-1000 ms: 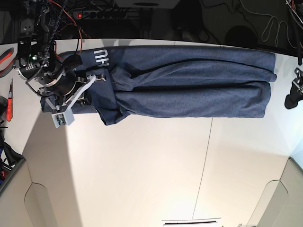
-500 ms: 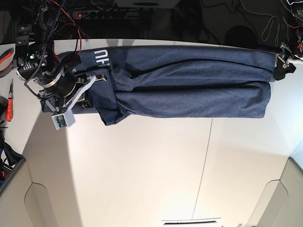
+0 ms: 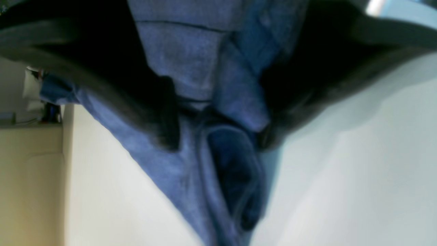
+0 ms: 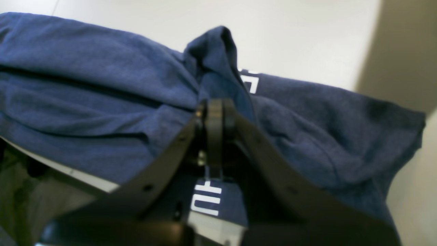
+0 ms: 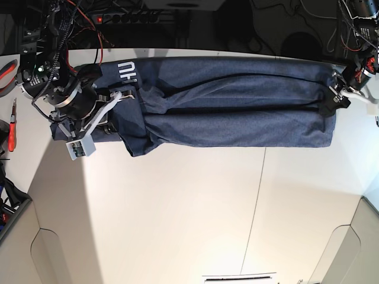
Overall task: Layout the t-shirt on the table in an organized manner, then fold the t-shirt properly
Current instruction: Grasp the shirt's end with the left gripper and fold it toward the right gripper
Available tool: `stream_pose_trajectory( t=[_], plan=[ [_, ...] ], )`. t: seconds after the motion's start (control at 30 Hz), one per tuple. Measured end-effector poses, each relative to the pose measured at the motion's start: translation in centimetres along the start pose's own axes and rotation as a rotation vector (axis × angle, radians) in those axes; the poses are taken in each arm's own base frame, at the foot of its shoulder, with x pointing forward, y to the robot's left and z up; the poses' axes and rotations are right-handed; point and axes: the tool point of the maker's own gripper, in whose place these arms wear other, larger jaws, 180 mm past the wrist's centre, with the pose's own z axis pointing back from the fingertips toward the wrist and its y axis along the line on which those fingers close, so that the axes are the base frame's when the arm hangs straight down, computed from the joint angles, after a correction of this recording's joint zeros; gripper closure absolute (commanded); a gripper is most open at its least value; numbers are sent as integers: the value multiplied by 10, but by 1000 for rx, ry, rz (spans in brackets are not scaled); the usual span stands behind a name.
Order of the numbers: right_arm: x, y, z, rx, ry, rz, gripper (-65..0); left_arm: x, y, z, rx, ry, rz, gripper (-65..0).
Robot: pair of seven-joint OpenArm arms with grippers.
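the t-shirt (image 5: 231, 106) lies stretched in a long band across the far part of the white surface (image 5: 195, 219), running from about 9 o'clock to 3 o'clock in the base view. it is bunched lengthwise into deep folds, with a darker crease along its middle. white block lettering (image 5: 126, 72) shows near its 9 o'clock end, by the far edge of the surface.

the right end effector (image 4: 214, 102) sits at that 9 o'clock end. in its wrist view the two dark fingers meet tip to tip, closed on nothing, held well above the shirt, with a folded corner of cloth lying on the surface beyond them. more lettering shows below the fingers and just beyond the folded corner.

the left end effector (image 5: 333, 99) is at the 3 o'clock end of the band, touching the shirt's edge at the middle crease. in its wrist view the two dark fingers (image 3: 150, 112) stand partly apart on either side of a bundled fold of blue cloth, which fills the gap between them. whether they are actually pressing on it i cannot tell; the view is blurred.

a thin dark seam (image 5: 254, 207) runs across the surface toward 6 o'clock. red-handled tools (image 5: 10, 133) lie at the 9 o'clock edge, apart from the shirt.
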Motion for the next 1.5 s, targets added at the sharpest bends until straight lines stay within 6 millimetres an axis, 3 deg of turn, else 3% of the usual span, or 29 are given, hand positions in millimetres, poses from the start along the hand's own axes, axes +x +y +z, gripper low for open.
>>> stream_pose_trajectory(
  t=[0.03,0.13,0.27,0.4,0.63,0.77,0.9,1.0,1.13,1.23,1.27,1.37,1.43,1.5],
  plan=[
    [-1,-4,0,-22,6,12,0,-4,3,2,5,16,15,0],
    [1,-19,1,-104,-3,31,0,11,-2,14,-53,-65,128,0],
    [-1,-51,8,-261,1,3,0,42,-53,33,-276,-78,142,0],
    [-10,-76,15,-324,26,-46,0,35,-95,35,-340,5,-15,0],
    [-43,-123,25,-425,93,-169,0,-41,-182,-1,-544,178,-57,0],
    [-55,-133,26,-426,104,-236,0,-89,-233,-18,-673,297,-49,0],
    [-57,-137,27,-429,104,-252,0,-107,-279,-28,-784,350,-74,0],
    [-57,-136,27,-428,104,-252,0,-120,-297,-33,-815,395,-118,0],
    [-57,-136,27,-429,104,-252,0,-136,-301,-34,-808,442,-156,0],
    [-57,-136,27,-429,103,-252,0,-148,-305,-30,-831,499,-174,-317],
    [-57,-136,27,-429,103,-252,0,-151,-309,-27,-848,513,-170,-369],
    [-56,-136,27,-426,102,-252,-27,-151,-316,-25,-878,509,-148,-376],
    [-54,-127,23,-367,105,-206,-186,-146,-317,-27,-880,501,-162,-376],
    [-54,-123,22,-341,108,-186,-256,-141,-320,-29,-885,492,-173,-376]
  ],
)
